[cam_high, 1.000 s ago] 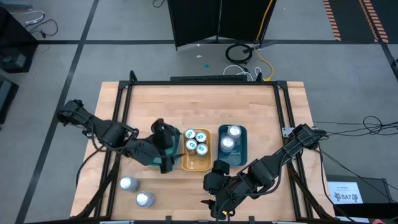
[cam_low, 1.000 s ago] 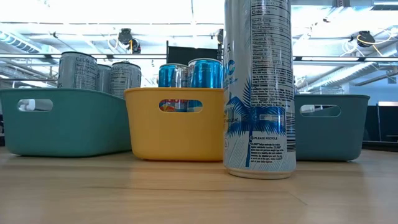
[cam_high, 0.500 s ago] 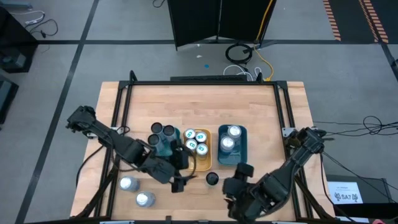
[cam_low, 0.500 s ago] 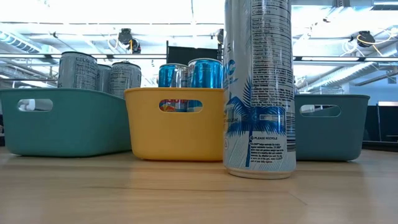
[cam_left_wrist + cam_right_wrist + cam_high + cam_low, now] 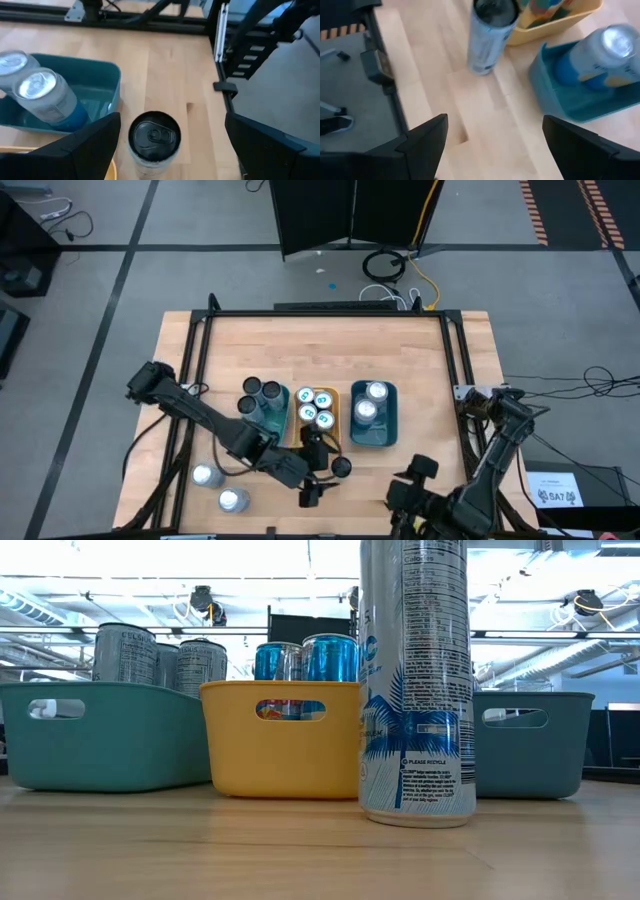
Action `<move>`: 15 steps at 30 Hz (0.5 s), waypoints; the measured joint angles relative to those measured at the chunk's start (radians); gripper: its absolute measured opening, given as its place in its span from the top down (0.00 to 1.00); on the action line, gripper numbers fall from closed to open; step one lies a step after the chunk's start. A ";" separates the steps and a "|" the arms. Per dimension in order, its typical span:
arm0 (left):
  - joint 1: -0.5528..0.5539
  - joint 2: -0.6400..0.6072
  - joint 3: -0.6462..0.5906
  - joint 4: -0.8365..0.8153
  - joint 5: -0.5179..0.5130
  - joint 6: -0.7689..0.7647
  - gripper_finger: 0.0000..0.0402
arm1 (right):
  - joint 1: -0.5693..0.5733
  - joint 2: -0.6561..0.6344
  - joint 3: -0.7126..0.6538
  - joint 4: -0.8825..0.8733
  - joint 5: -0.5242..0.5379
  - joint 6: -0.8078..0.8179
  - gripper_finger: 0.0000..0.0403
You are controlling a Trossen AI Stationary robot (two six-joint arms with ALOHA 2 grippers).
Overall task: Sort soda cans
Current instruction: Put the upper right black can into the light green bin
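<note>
A tall soda can with a black top [image 5: 341, 467] stands upright on the table in front of the trays, close to the camera in the low view [image 5: 415, 680]. My left gripper [image 5: 322, 472] is open just left of this can. The can [image 5: 154, 136] shows ahead between the spread fingers, untouched. My right gripper [image 5: 403, 483] is open near the table's near right part and faces the same can [image 5: 490, 35] from a distance. Dark-topped cans [image 5: 260, 390] stand in the teal tray [image 5: 262, 420]. Marked cans [image 5: 314, 406] fill the orange tray [image 5: 280, 740]. Two silver cans [image 5: 369, 402] stand in the blue tray [image 5: 385, 435].
Two loose silver cans [image 5: 206, 475] [image 5: 233, 500] stand near the table's near left corner. Black frame rails [image 5: 190, 360] [image 5: 460, 360] run along the left and right sides. Bare wood lies behind the trays and between the black-topped can and my right gripper.
My left gripper has left the teal tray, gone toward the near edge and rightward, and sunk beside the black-topped can. My right gripper has drawn back from that can toward the table's near right corner, uncovering it. The can has kept standing. Both stay open.
</note>
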 joint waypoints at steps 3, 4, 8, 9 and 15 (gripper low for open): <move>0.000 0.044 0.000 0.004 -0.002 -0.001 0.08 | 0.030 0.000 -0.043 0.057 -0.001 0.042 0.21; 0.000 0.059 0.000 0.006 -0.011 -0.002 0.08 | 0.039 0.000 -0.057 0.081 -0.001 0.053 0.21; 0.000 0.109 0.000 0.013 -0.049 -0.001 0.08 | 0.070 0.000 -0.094 0.161 0.000 0.070 0.21; 0.000 0.118 0.000 0.014 -0.056 -0.001 0.08 | 0.077 0.000 -0.105 0.178 -0.001 0.073 0.21; 0.000 0.144 0.000 0.024 -0.068 -0.001 0.08 | 0.114 0.000 -0.137 0.226 -0.001 0.120 0.21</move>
